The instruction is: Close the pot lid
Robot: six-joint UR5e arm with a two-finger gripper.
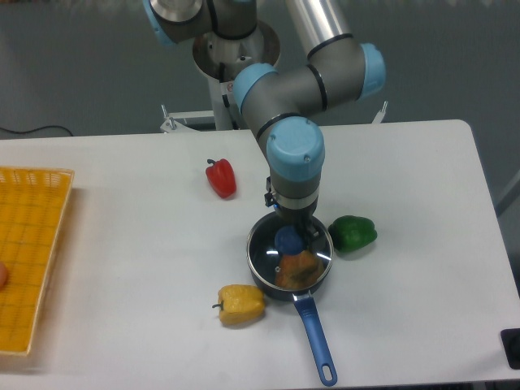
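From where I stand, the pot's long blue handle (pixel 315 337) runs toward me and a little to the right of the pincer, ending in a loop near the front edge of the tabletop (pixel 422 268). That handle gives the pot (pixel 289 264) its long axis: front to back, slightly slanted, the bowl at the far end directly below the pincer.

The pot lid (pixel 284 253) lies flat over the bowl, its metal rim following the pot's rim all round as far as I can see, the blue knob (pixel 289 240) in its middle pointing straight up. Something orange shows through the glass.

The pincer (pixel 294 230) stands right above the knob, fingers pointing down, largely hidden by the wrist. I cannot tell how wide it is or whether it has hold of the knob.

To finish well, I judge the lid should be let go only when its rim sits level on the pot all round; a straight vertical lift would avoid dragging the knob sideways and tipping the glass off its seat.

Just left of the pincer and nearer to me lies a yellow pepper (pixel 240 304); close on its right, a green pepper (pixel 353 232); farther back on the left, a red pepper (pixel 221 178). Far left sits a yellow basket (pixel 32 244).
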